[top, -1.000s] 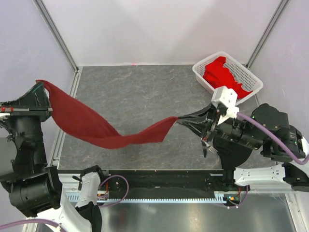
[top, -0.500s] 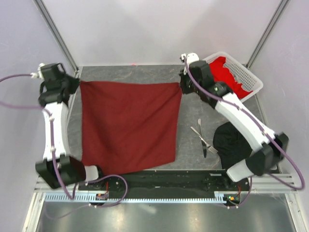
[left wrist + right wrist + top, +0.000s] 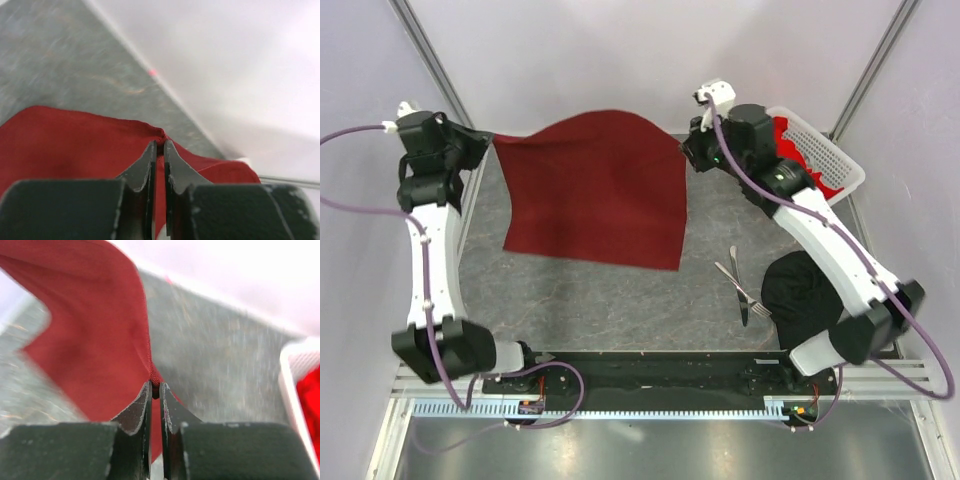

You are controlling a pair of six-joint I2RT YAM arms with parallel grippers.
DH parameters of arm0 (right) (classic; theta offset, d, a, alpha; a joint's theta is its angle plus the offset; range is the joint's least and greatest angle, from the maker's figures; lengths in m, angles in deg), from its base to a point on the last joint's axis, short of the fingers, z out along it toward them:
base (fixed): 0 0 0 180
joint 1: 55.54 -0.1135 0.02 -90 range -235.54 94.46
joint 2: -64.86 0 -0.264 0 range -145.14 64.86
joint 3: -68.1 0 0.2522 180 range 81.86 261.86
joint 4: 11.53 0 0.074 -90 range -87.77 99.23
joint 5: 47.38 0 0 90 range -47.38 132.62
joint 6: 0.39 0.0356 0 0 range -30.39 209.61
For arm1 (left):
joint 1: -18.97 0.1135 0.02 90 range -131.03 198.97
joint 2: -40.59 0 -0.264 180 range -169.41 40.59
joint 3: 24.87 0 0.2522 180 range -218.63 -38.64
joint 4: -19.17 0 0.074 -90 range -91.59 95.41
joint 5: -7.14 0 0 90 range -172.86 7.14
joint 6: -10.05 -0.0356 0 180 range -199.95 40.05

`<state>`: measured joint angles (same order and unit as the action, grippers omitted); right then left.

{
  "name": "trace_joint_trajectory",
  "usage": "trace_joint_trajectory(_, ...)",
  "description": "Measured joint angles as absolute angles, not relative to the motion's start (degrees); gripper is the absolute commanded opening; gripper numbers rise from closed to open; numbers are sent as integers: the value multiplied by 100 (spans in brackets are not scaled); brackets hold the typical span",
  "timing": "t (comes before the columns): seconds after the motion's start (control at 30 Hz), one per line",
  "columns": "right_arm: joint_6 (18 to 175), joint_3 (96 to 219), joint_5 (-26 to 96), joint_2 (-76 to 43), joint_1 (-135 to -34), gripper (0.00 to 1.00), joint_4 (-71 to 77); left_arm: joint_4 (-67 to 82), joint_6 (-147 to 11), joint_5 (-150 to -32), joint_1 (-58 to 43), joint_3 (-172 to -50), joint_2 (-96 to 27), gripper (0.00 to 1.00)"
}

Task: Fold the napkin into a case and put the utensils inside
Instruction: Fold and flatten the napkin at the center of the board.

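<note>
The dark maroon napkin (image 3: 595,190) is held up in the air over the far half of the table, spread between both arms, its top edge bulging away from the camera. My left gripper (image 3: 488,143) is shut on its far left corner (image 3: 159,136). My right gripper (image 3: 686,150) is shut on its far right corner (image 3: 154,377). The lower edge hangs free above the table. The silver fork and knife (image 3: 740,285) lie crossed on the table at the right, near the right arm's base. No folded case shows.
A white lattice basket (image 3: 825,155) with bright red cloths (image 3: 805,150) stands at the far right corner, just behind the right arm. The grey table (image 3: 620,300) is bounded by metal frame posts and white walls.
Both grippers have lowered the napkin through the air; it now hangs lower and shifted toward the far wall. A second ago it drooped stretched between the arms.
</note>
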<state>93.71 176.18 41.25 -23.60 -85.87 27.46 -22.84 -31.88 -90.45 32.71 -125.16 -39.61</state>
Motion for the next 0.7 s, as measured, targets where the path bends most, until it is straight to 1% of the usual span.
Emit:
trace_joint_trajectory(0.13,9159,17373,3594,-1475,-8587,0,2329,-2190,-3190,-9203,3271,-12708,-3065,2)
trace_joint_trajectory(0.27,8977,17349,3034,-594,-8591,0,2047,-2299,-3265,-9187,3273,-13482,-2219,2)
trace_joint_trajectory(0.37,8888,17347,2560,-13,-8598,0,1920,-2328,-3286,-9041,3273,-13908,-1629,2)
trace_joint_trajectory(0.5,8781,17170,1931,768,-8598,0,1745,-2465,-3280,-8715,3273,-14067,-702,2)
trace_joint_trajectory(0.57,8754,17017,1706,1135,-8609,0,1656,-2514,-3280,-8591,3271,-14240,-394,2)
trace_joint_trajectory(0.7,8789,16753,1494,1701,-8613,0,1310,-2538,-3278,-8280,3271,-14472,-151,2)
